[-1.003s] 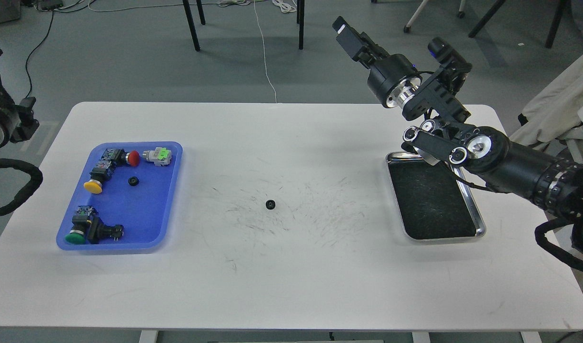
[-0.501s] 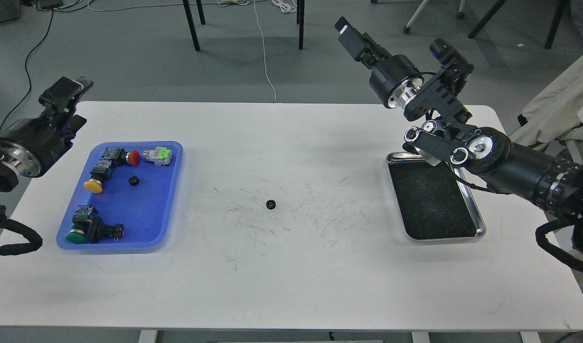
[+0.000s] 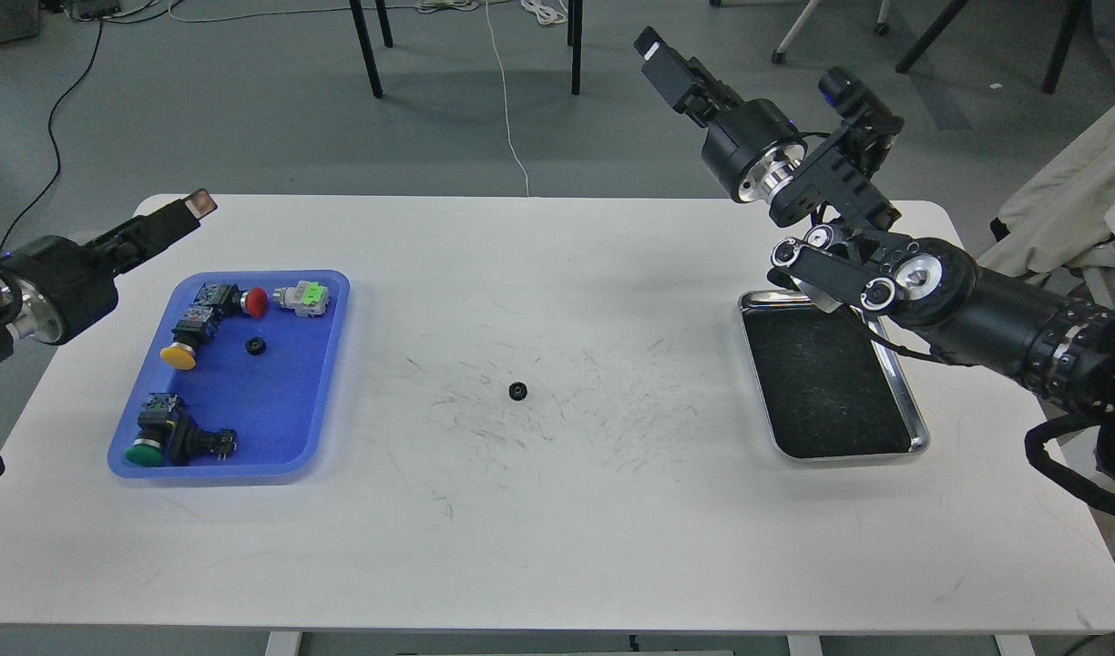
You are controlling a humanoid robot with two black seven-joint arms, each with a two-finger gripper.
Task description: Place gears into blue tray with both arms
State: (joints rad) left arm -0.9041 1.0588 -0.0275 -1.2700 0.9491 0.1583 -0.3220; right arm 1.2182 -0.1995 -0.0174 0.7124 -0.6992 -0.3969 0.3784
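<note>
One small black gear (image 3: 256, 345) lies inside the blue tray (image 3: 275, 419) at the table's left, among the push-button switches. A second gear (image 3: 517, 391) lies alone on the white table near its middle. My left gripper (image 3: 189, 208) reaches in from the left edge and hangs above the table's far left corner, just beyond the tray's far end; its fingers cannot be told apart. My right gripper (image 3: 659, 59) is raised high beyond the table's far edge, far from both gears, pointing up and left. It carries nothing that I can see.
Push-button switches with a red cap (image 3: 255, 302), a yellow cap (image 3: 179, 356) and a green cap (image 3: 144, 453) lie in the blue tray, along with a grey and green part (image 3: 304, 298). A steel tray (image 3: 920, 437) with a dark bottom sits at the right, under my right forearm.
My left arm has swung in from the left edge, and its gripper now stretches right over the table's far left corner. The right arm has barely shifted. Both gears lie still.
</note>
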